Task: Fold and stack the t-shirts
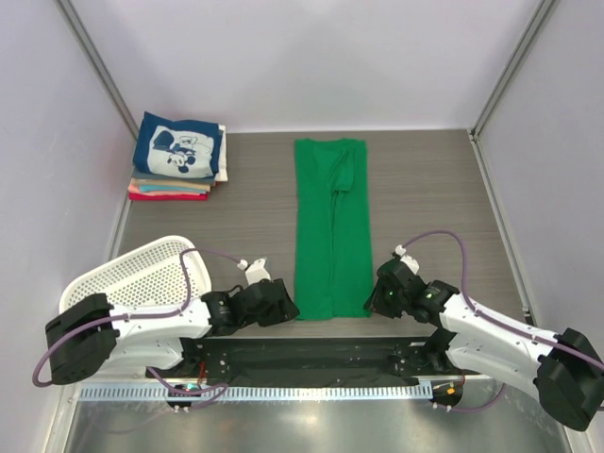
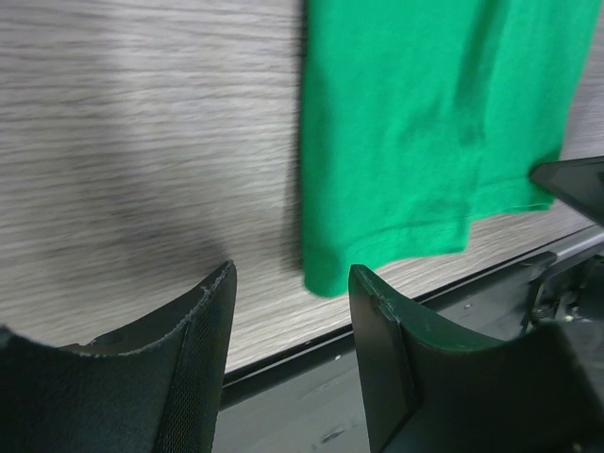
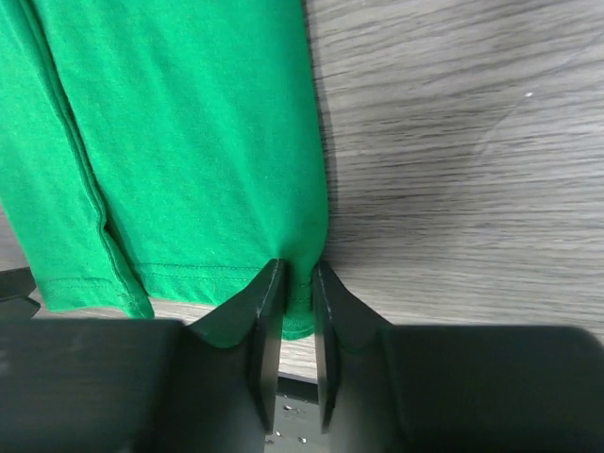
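**Top view.** The green t-shirt (image 1: 330,226) lies flat on the tabletop (image 1: 425,189). It is folded lengthwise into a long strip, with the collar end far and the hem near. My left jaws sit at its near-left corner and my right jaws at its near-right corner. A stack of folded t-shirts (image 1: 177,170) rests at the far left, with a navy printed one on top. A white basket (image 1: 142,269) sits at the near left, just beside my left arm (image 1: 142,330).

**Left wrist view.** My left jaws stand apart with nothing between them. The hem corner of the green t-shirt lies just beyond the gap. I cannot tell whether it touches a jaw.

**Right wrist view.** My right jaws are drawn nearly together and clamped on the hem at the near-right corner. Green cloth shows between the fingers (image 3: 269,321). The remaining cloth lies flat.
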